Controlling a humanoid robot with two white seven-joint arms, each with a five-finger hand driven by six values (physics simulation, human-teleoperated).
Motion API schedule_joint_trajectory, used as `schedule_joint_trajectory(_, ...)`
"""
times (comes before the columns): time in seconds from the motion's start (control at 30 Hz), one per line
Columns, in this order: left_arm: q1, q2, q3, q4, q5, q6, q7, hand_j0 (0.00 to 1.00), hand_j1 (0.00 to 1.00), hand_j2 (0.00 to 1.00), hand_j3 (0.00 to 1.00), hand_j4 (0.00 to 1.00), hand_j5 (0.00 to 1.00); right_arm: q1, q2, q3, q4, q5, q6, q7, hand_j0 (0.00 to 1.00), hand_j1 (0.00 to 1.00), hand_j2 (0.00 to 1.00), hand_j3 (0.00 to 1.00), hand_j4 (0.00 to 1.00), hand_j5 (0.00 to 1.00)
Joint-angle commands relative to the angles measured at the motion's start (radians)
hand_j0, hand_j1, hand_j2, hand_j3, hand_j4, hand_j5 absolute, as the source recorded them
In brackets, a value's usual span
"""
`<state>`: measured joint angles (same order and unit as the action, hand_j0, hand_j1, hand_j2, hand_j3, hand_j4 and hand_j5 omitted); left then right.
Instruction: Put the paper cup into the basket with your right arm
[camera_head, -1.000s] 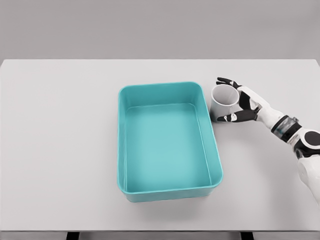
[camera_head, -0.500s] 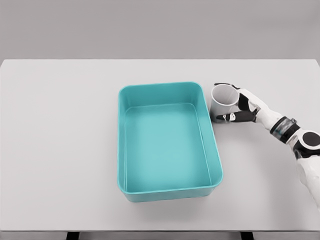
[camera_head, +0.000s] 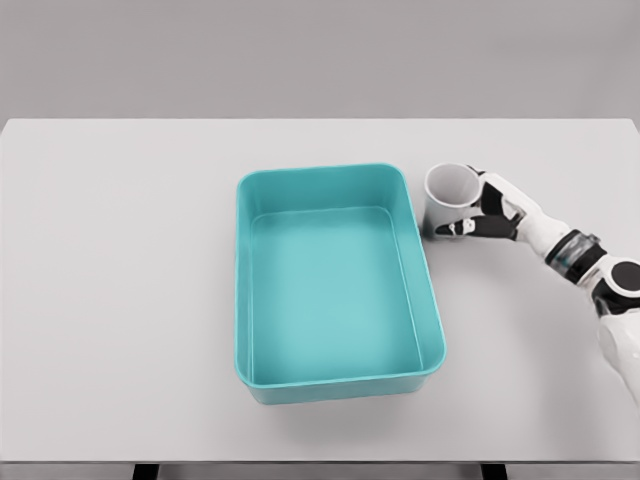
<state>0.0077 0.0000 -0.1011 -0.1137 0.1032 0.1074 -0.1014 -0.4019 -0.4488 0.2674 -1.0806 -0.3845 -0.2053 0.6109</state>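
A white paper cup (camera_head: 447, 198) is held slightly raised just right of the teal basket (camera_head: 243, 290), close to its far right corner. My right hand (camera_head: 478, 208) comes in from the right edge and is wrapped around the cup's right side, fingers behind the rim and thumb low at the front. The cup seems slightly tilted and a little higher than before. The basket is a rectangular tub with rounded corners, empty inside. My left arm does not show.
The white table (camera_head: 120, 250) spans the whole view, with its front edge at the bottom. The basket's near right corner (camera_head: 437, 362) lies below and left of my right forearm (camera_head: 570, 250).
The right hand's fingers have closed from spread around the cup to gripping it. The cup has shifted slightly up in the picture. The basket has not moved.
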Motion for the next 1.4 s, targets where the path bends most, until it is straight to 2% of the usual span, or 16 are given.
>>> schedule_joint_trajectory(0.0, 0.000, 0.000, 0.000, 0.000, 0.000, 0.000, 0.000, 1.00, 1.00, 1.00, 1.00, 1.00, 1.00, 0.000, -0.010, -0.020, -0.028, -0.007, 0.000, 0.000, 0.57, 0.57, 0.57, 0.57, 0.57, 0.57)
schedule_joint_trajectory(0.13, 0.000, 0.000, 0.000, 0.000, 0.000, 0.000, -0.001, 1.00, 1.00, 1.00, 1.00, 1.00, 1.00, 0.006, -0.014, -0.022, -0.058, -0.007, 0.001, 0.000, 0.55, 0.55, 0.55, 0.55, 0.55, 0.55)
schedule_joint_trajectory(0.4, 0.000, 0.000, 0.000, 0.000, 0.001, 0.000, 0.000, 1.00, 1.00, 1.00, 1.00, 1.00, 1.00, 0.020, -0.050, -0.059, -0.171, -0.008, 0.000, 0.000, 0.54, 0.54, 0.54, 0.54, 0.54, 0.54)
schedule_joint_trajectory(0.6, 0.000, 0.000, 0.000, 0.000, 0.001, 0.000, 0.000, 1.00, 1.00, 1.00, 1.00, 1.00, 1.00, 0.051, -0.060, -0.073, -0.295, -0.007, -0.003, 0.000, 0.54, 0.54, 0.54, 0.54, 0.54, 0.54)
schedule_joint_trajectory(0.73, 0.000, 0.000, 0.000, 0.000, 0.000, 0.000, 0.000, 1.00, 1.00, 1.00, 1.00, 1.00, 1.00, 0.054, -0.064, -0.073, -0.349, -0.004, -0.005, 0.000, 0.54, 0.54, 0.54, 0.54, 0.54, 0.54)
schedule_joint_trajectory(0.83, 0.000, 0.000, 0.000, 0.000, 0.000, 0.000, -0.001, 1.00, 1.00, 1.00, 1.00, 1.00, 1.00, 0.055, -0.065, -0.073, -0.387, -0.004, -0.028, 0.000, 0.54, 0.54, 0.54, 0.54, 0.54, 0.54)
schedule_joint_trajectory(0.93, 0.000, 0.000, 0.000, 0.000, 0.000, 0.000, -0.001, 1.00, 1.00, 1.00, 1.00, 1.00, 1.00, 0.055, -0.064, -0.073, -0.433, 0.042, -0.043, 0.000, 0.54, 0.54, 0.54, 0.54, 0.54, 0.54)
schedule_joint_trajectory(1.17, 0.000, 0.000, 0.000, 0.000, 0.001, 0.000, 0.000, 1.00, 1.00, 1.00, 1.00, 1.00, 1.00, 0.074, -0.062, -0.066, -0.516, 0.128, -0.146, 0.000, 0.54, 0.54, 0.54, 0.54, 0.54, 0.54)
schedule_joint_trajectory(1.37, 0.000, 0.000, 0.000, 0.000, 0.000, 0.000, 0.000, 1.00, 1.00, 1.00, 1.00, 1.00, 1.00, 0.080, -0.062, -0.039, -0.539, 0.179, -0.244, 0.000, 0.54, 0.54, 0.54, 0.54, 0.54, 0.54)
